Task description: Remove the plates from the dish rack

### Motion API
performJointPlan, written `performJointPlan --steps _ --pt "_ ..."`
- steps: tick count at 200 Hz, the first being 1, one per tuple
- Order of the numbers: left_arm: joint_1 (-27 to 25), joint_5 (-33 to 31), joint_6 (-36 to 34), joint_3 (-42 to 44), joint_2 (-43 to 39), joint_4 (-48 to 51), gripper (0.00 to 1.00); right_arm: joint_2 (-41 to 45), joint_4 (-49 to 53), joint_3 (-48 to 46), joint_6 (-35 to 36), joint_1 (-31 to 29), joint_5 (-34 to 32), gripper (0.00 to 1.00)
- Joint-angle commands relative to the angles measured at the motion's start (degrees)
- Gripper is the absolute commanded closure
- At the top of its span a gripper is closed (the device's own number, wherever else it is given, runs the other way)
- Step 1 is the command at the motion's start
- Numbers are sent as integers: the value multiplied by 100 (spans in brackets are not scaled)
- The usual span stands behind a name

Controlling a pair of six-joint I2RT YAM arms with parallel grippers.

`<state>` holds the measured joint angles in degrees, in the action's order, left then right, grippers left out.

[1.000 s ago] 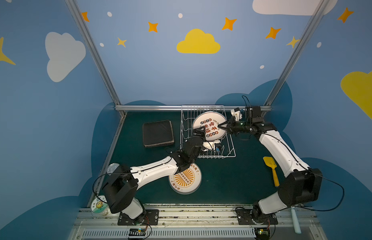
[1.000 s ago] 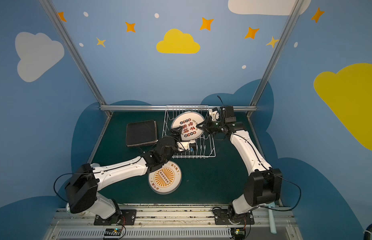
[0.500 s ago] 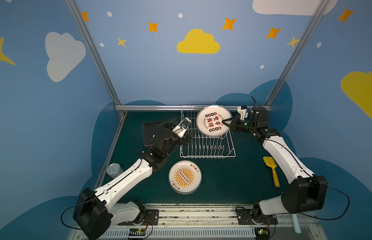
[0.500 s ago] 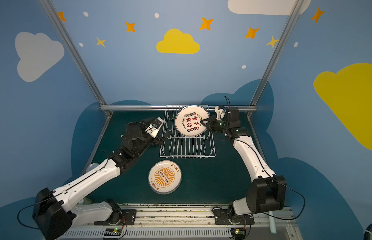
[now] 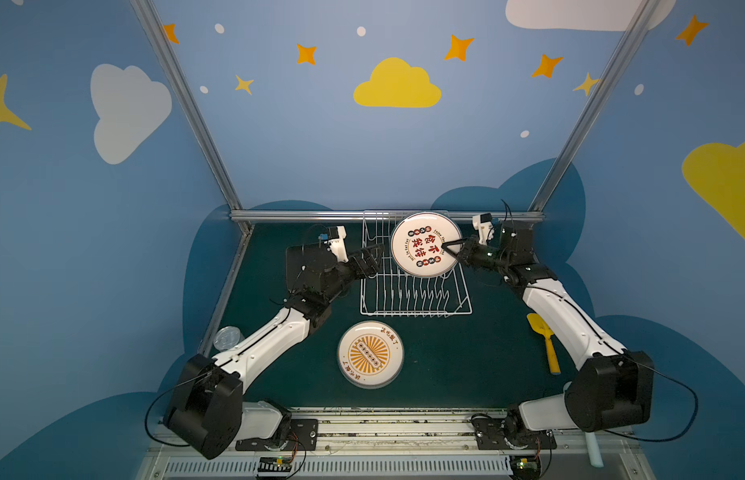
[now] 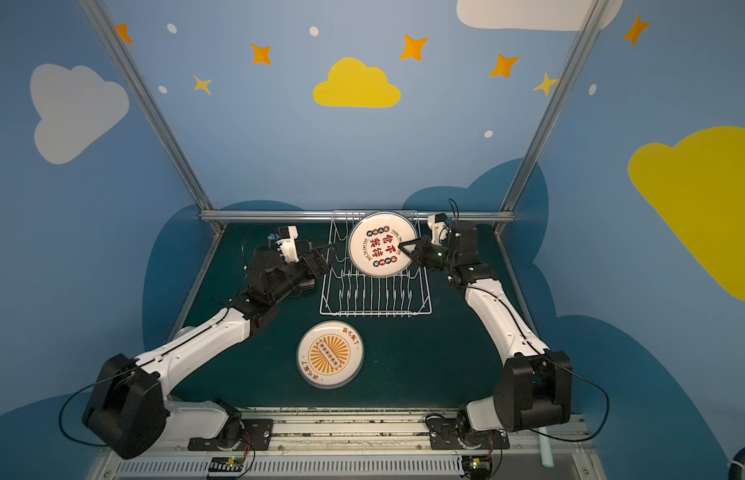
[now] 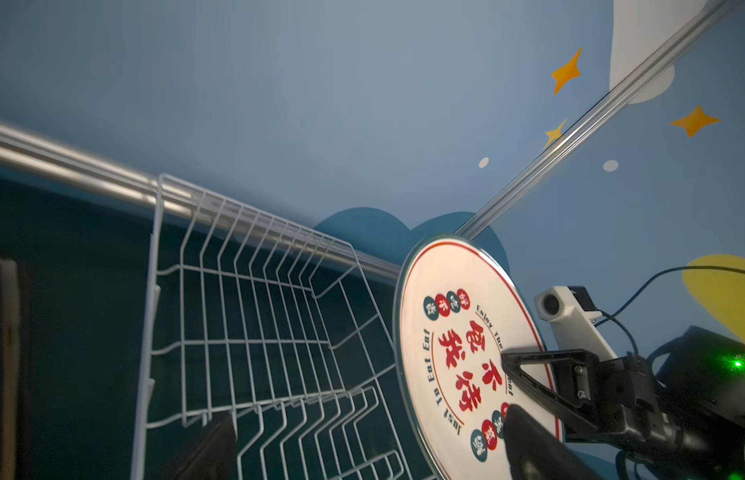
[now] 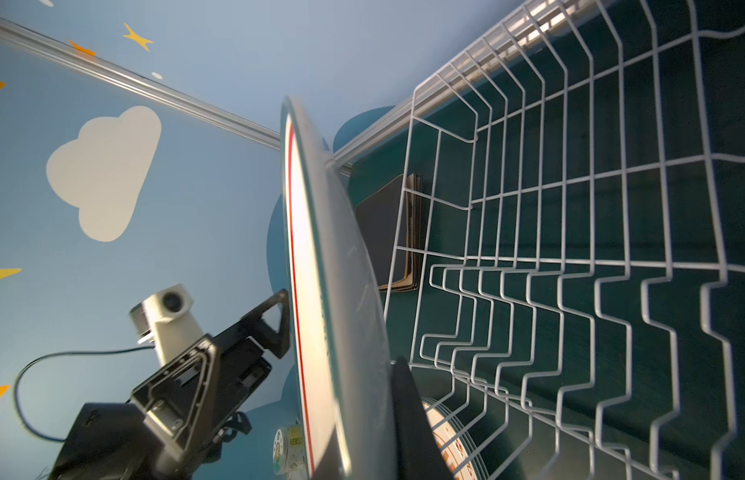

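Note:
My right gripper (image 5: pixel 447 247) is shut on the right rim of a round cream plate (image 5: pixel 425 244) with red and black print. The plate stands on edge in the air above the far end of the white wire dish rack (image 5: pixel 416 313), which holds no other plate. My left gripper (image 5: pixel 374 254) hangs open just left of that plate's rim; I cannot tell whether it touches. In the left wrist view one of its fingers (image 7: pixel 529 449) lies over the plate's face (image 7: pixel 454 332). A round orange-printed plate (image 5: pixel 371 354) lies flat in front of the rack. Black-backed square plates (image 8: pixel 404 232) lie left of the rack.
A yellow spatula (image 5: pixel 545 340) lies right of the rack beside the right arm. A small clear tub (image 5: pixel 228 337) sits at the table's left edge, and a pale blue handle (image 5: pixel 594 451) shows at the front right. A metal rail (image 5: pixel 300 215) runs just behind the rack.
The right gripper still holds the red-black plate above the rack. The left arm has swung from above the rack to its left side, jaws still open.

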<state>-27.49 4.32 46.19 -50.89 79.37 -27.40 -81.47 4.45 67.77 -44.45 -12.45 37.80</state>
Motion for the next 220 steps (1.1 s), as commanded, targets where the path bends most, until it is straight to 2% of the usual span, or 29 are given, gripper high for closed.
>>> performJointPlan --steps 1,22,52,88,124,137,172,202,213,220 --pt "6 689 1265 -223 324 -757 5 229 -496 -5 113 -55 265 100" --pt "-9 1140 1632 -476 800 -1085 11 200 -547 -29 53 -82 318 100" --pt "-9 1492 2396 -634 1471 -2161 22 151 -538 -45 -37 -109 384 100" --pt "-63 1935 2645 -1004 1924 -2289 40 65 -476 -2 -91 -118 499 100" --pt "-83 2073 2693 -1080 2010 -2288 62 17 -454 -3 -91 -118 555 100" --pt "-68 2128 2646 -1097 2009 -2289 74 -1 -440 0 -91 -117 570 100" --pt "-65 2173 2552 -1038 1974 -2147 97 -60 -370 4 -43 -109 607 100" --pt "-49 2265 2535 -1019 1931 -2113 97 -29 -320 -2 40 -109 550 100" --pt "-46 2275 2483 -1005 1873 -1986 97 -19 -289 -5 88 -109 515 86" --pt "-26 2291 2450 -985 1815 -1893 97 -2 -268 -2 124 -108 494 81"
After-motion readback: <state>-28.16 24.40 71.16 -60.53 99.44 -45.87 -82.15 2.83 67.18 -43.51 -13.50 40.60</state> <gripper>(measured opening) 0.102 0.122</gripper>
